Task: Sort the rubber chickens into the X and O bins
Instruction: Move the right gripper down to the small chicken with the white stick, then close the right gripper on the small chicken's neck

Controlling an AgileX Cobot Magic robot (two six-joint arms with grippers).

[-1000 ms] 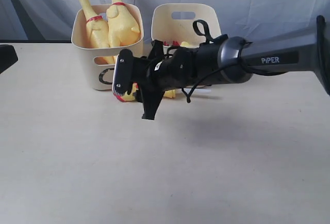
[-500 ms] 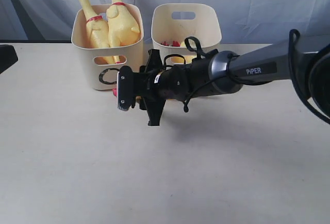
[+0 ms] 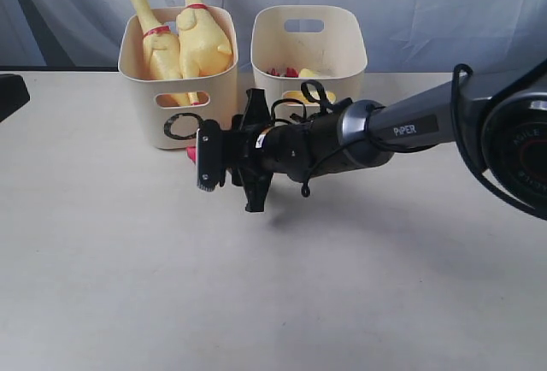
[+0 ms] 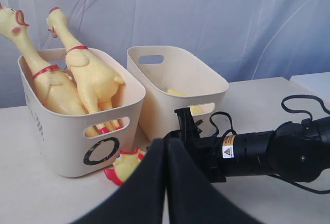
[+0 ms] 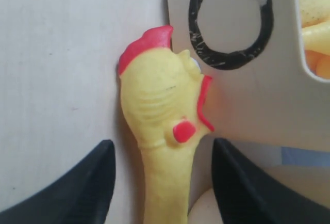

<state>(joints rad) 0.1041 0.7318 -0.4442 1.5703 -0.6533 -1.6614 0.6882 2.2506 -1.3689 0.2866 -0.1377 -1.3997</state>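
Note:
Two rubber chickens (image 3: 179, 42) stand upright in the O bin (image 3: 141, 123), also seen in the left wrist view as chickens (image 4: 85, 77) in the O bin (image 4: 56, 141). The third chicken's head (image 3: 191, 155) lies on the table by the O mark (image 5: 229, 20). My right gripper (image 3: 205, 161) is low over it. It is open, its fingers on either side of the neck (image 5: 167, 182) and not touching. The second cream bin (image 3: 308, 42) holds yellow and red parts; its mark is hidden. My left gripper (image 4: 166, 177) is shut and empty.
The right arm (image 3: 402, 127) stretches across in front of the second bin. A blue cloth (image 3: 444, 3) hangs behind the bins. The pale tabletop (image 3: 256, 303) runs toward the camera. A dark part (image 3: 8, 93) sits at the left edge.
My right gripper has dropped lower and drawn slightly toward the O bin, coming down around the lying chicken's neck. The two chickens in the O bin have not moved.

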